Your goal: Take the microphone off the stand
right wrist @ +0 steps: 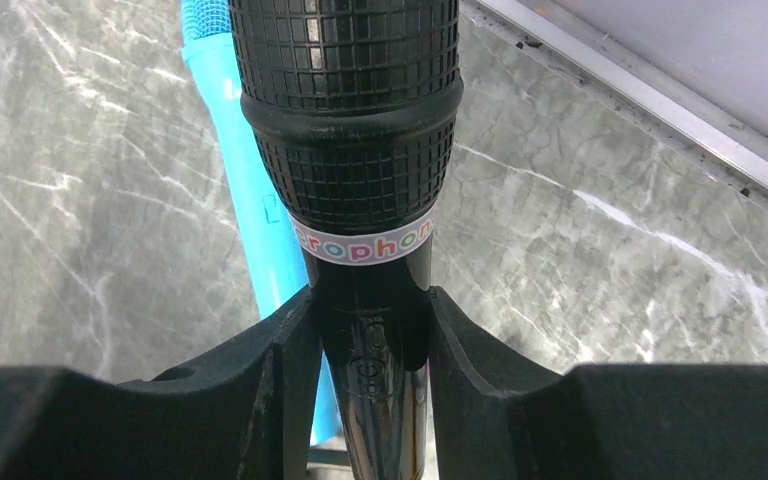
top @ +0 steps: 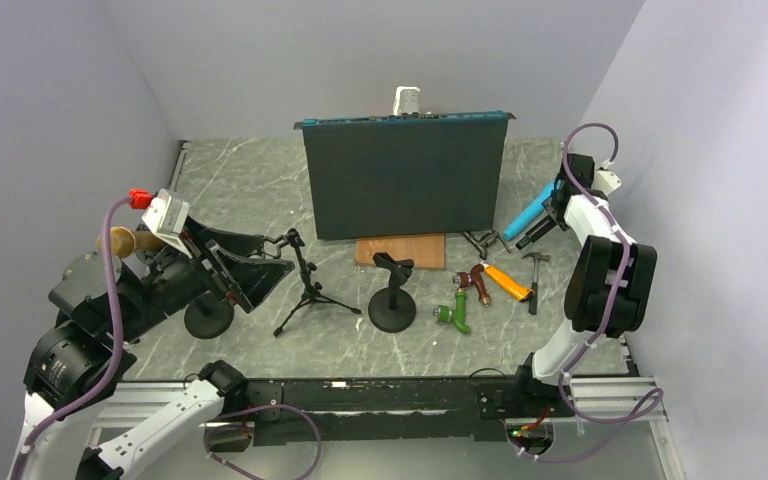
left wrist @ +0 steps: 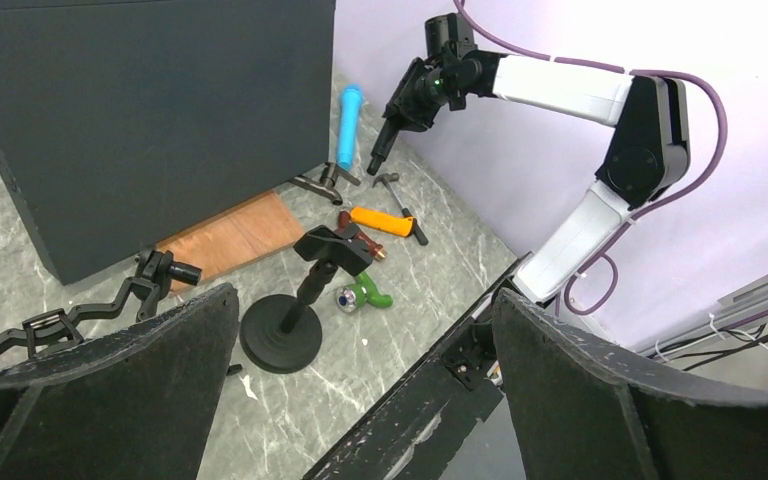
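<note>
Starting from the dark panel [top: 405,175]: left of it your left gripper [left wrist: 365,300] gaped wide, holding nothing. In front of it the round-base stand [top: 392,292] stood with its clip bare. Off its right end your right gripper [right wrist: 370,340] was clamped on the handle of the black microphone [right wrist: 345,120], beside a blue microphone [right wrist: 250,170]. The removal looked done. Next you needed a free spot and a gentle set-down.

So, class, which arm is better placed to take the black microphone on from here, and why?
Right. Its hand is shut on the black microphone, a finger on each side of the handle, beside the blue microphone. The left hand is open, empty, and far across the table.
</note>
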Available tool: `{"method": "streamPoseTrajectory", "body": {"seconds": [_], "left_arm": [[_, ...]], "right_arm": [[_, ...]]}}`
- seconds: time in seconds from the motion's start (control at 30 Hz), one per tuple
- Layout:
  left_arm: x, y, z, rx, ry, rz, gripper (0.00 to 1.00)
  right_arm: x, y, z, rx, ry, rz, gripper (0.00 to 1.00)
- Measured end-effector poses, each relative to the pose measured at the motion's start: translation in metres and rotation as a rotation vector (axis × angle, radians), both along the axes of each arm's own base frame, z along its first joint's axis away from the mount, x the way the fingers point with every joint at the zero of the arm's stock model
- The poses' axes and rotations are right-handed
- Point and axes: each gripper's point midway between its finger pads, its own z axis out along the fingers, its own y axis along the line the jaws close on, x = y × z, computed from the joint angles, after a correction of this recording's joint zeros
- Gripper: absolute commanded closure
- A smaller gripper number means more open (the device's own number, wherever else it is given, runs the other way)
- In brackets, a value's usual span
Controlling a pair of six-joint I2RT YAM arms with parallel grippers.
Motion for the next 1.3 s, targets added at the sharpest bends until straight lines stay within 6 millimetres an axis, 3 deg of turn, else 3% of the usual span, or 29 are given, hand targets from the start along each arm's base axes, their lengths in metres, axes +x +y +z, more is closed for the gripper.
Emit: {"method": "streamPoseTrajectory", "body": {"seconds": [0.23, 0.5, 0.77, 1.07, 1.2, 1.3], "left_arm": [[0.001, 0.000, -0.005, 0.000, 0.014, 0.005, 0.01], [0.004, 0.002, -0.008, 0.008, 0.024, 0.026, 0.01], [0.009, 0.010, -0.021, 0.045, 0.056, 0.080, 0.00], [0.010, 0.007, -0.030, 0.057, 0.082, 0.071, 0.01], [0.010, 0.005, -0.035, 0.060, 0.098, 0.060, 0.01], [0.008, 0.003, -0.035, 0.058, 0.099, 0.048, 0.01]], "right_arm": [[0.010, -0.003, -0.028, 0.013, 0.042, -0.012, 0.91], [0.013, -0.002, -0.048, 0.030, 0.070, -0.011, 0.72], [0.021, 0.000, -0.048, 0.045, 0.043, 0.005, 0.59], [0.016, 0.006, -0.055, 0.060, 0.051, 0.029, 0.26], [0.002, 0.010, -0.051, 0.059, 0.056, 0.049, 0.22], [-0.010, 0.013, -0.034, 0.045, 0.032, 0.061, 0.21]]}}
